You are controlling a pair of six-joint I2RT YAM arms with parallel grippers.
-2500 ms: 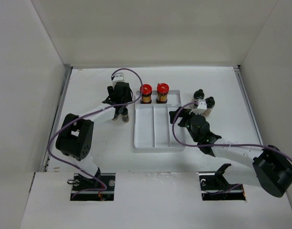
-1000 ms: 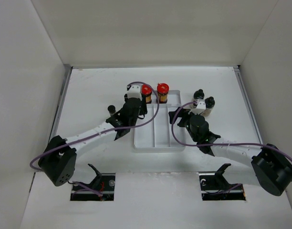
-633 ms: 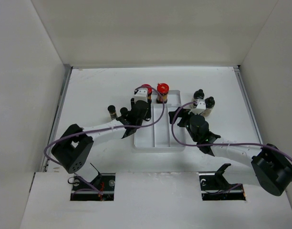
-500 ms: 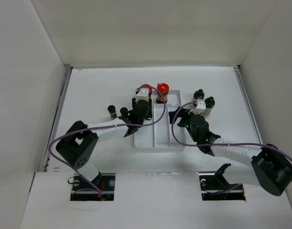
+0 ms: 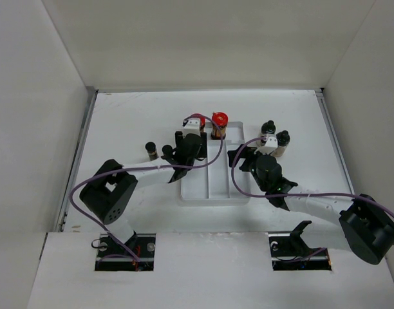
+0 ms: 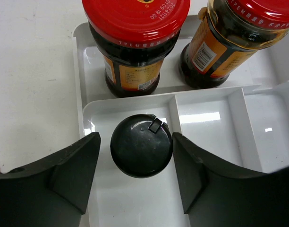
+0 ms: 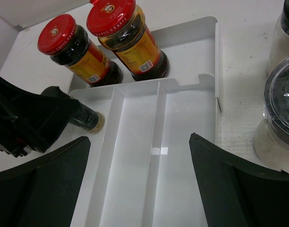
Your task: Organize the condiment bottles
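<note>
A small dark black-capped jar (image 6: pixel 141 146) stands upright at the far end of the left compartment of the white divided tray (image 6: pixel 206 94). My left gripper (image 6: pixel 136 139) straddles it, open, with a clear gap on the left side and barely any on the right. Two amber jars with red lids (image 6: pixel 135 28) (image 6: pixel 239 28) stand side by side in the tray's far section just beyond. My right gripper (image 7: pixel 140 138) hangs wide open over the tray's right lane, holding nothing. From there the small jar (image 7: pixel 88 118) shows beside the left gripper (image 7: pixel 31 118).
Two small dark jars (image 5: pixel 151 150) (image 5: pixel 167 152) stand on the table left of the tray (image 5: pixel 213 187). Two black-capped jars (image 5: pixel 268 126) (image 5: pixel 283 138) stand right of it, close to the right wrist. White walls enclose the table.
The left arm swung from the table left of the tray over to the tray with a small dark jar. Its jaws have now parted around the jar. The right arm has not moved.
</note>
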